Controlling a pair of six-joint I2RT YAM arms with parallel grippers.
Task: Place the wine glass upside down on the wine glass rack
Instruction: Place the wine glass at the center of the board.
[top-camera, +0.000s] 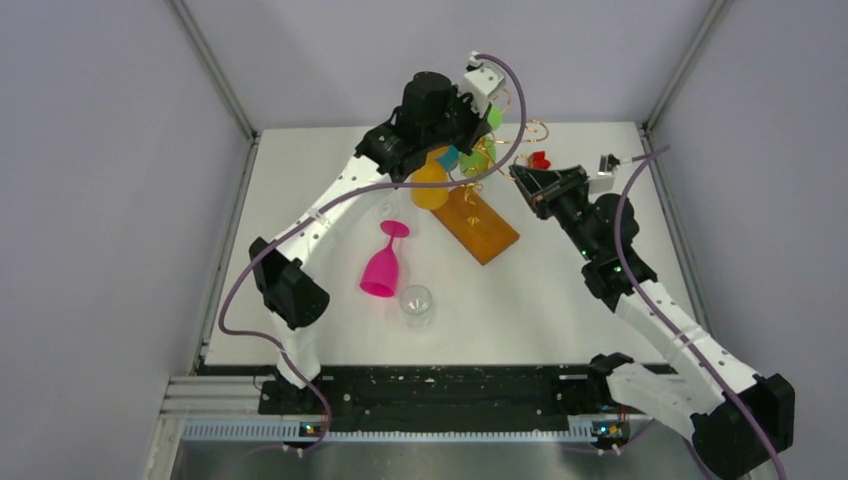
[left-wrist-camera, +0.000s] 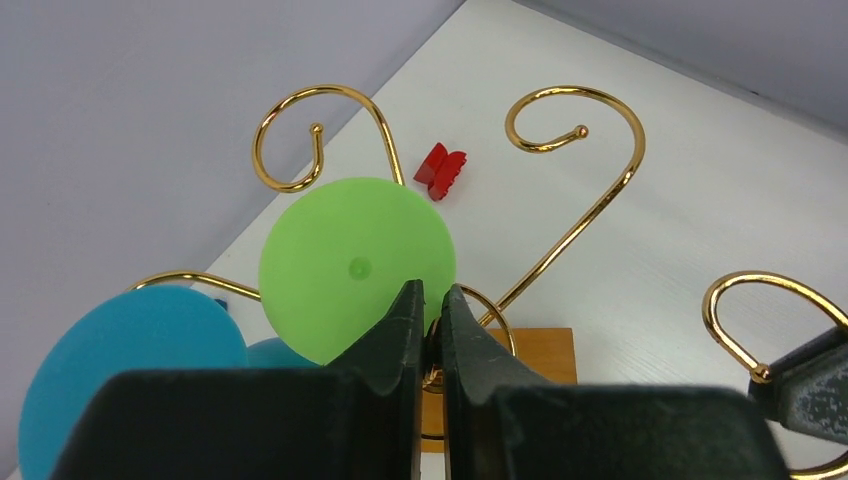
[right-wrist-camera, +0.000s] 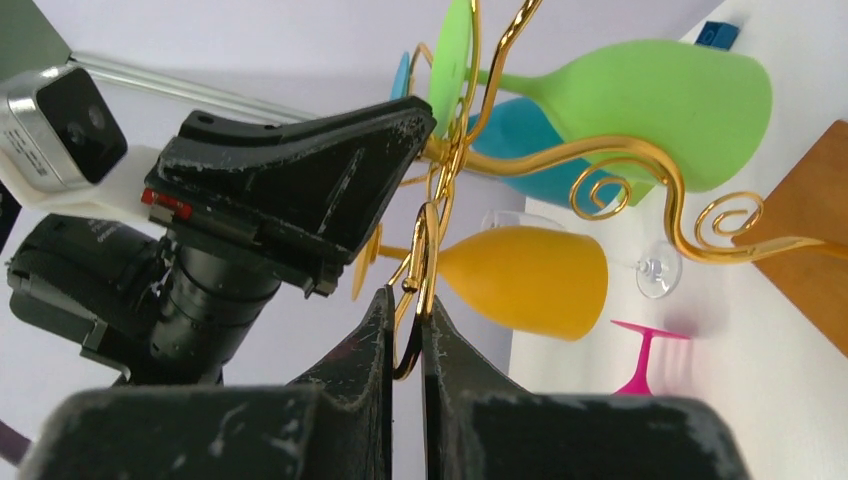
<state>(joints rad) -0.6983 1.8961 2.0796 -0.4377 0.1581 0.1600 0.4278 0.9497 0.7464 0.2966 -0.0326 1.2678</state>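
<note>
Grey walls with metal corner posts (top-camera: 215, 80) close in the white table (top-camera: 520, 310) on three sides. Bare surface shows to the right of the glasses, between the rack's base and the near edge.

Both arms reach to the far middle, where the gold wire wine glass rack (top-camera: 480, 228) stands on its orange-brown wooden base, set askew and near the far edge.

Both wrist views show the left gripper (left-wrist-camera: 432, 295) pinched on a strand of the rack's wire. The right wrist view shows the right gripper (right-wrist-camera: 405, 300) clamped on a wire loop.

An orange wine glass (top-camera: 430, 185), a green one (right-wrist-camera: 650, 100) and a blue one (left-wrist-camera: 130, 370) hang upside down from the curled arms.

A pink wine glass (top-camera: 380, 265) lies on its side on the table, left of the base. A clear glass (top-camera: 416, 305) stands just beside it, nearer the arms' bases.

A small red piece (top-camera: 540, 159) lies behind the rack.
</note>
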